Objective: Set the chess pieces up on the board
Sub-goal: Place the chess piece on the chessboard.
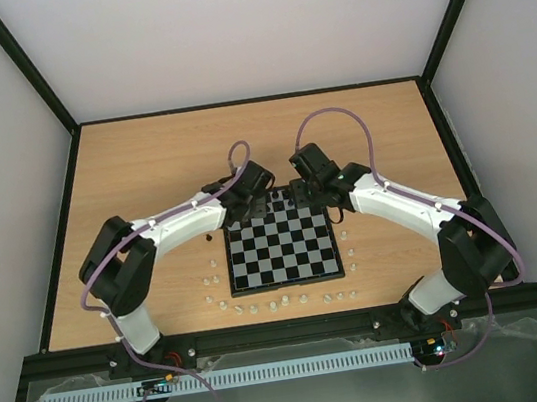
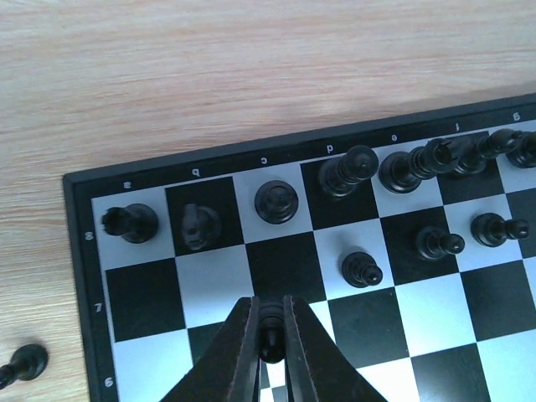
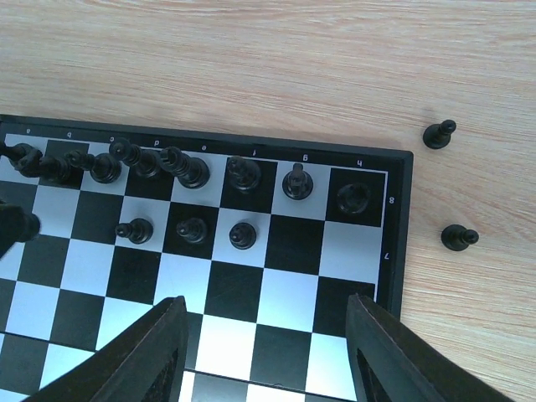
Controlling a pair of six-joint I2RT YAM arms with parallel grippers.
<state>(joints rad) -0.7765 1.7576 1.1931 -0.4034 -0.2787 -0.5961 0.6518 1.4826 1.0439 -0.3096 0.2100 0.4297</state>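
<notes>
**Left gripper (image 2: pixel 270 311) pinches a black pawn (image 2: pixel 270 335) over the board (image 2: pixel 77 226)**

We see its jaws closed on the pawn near the board's far-left corner. Other chess pieces (image 2: pixel 276 201) line the far edge, with a few in the next row. Our right gripper (image 3: pixel 266 306) hangs over the far-right corner, fingers spread and empty. Two loose pawns (image 3: pixel 440 134) sit on the tabletop (image 3: pixel 251 67) beyond the board's right edge.

The wooden table (image 1: pixel 144 179) carries the board (image 1: pixel 287 259), which lies flat on it. White pieces (image 1: pixel 274 307) dot the wood in a loose row along the board's near edge and up both of its sides. Two black pawns (image 3: pixel 458 238) sit just off the board's far right corner. A third black pawn (image 2: pixel 25 364) sits beside its left edge.
</notes>
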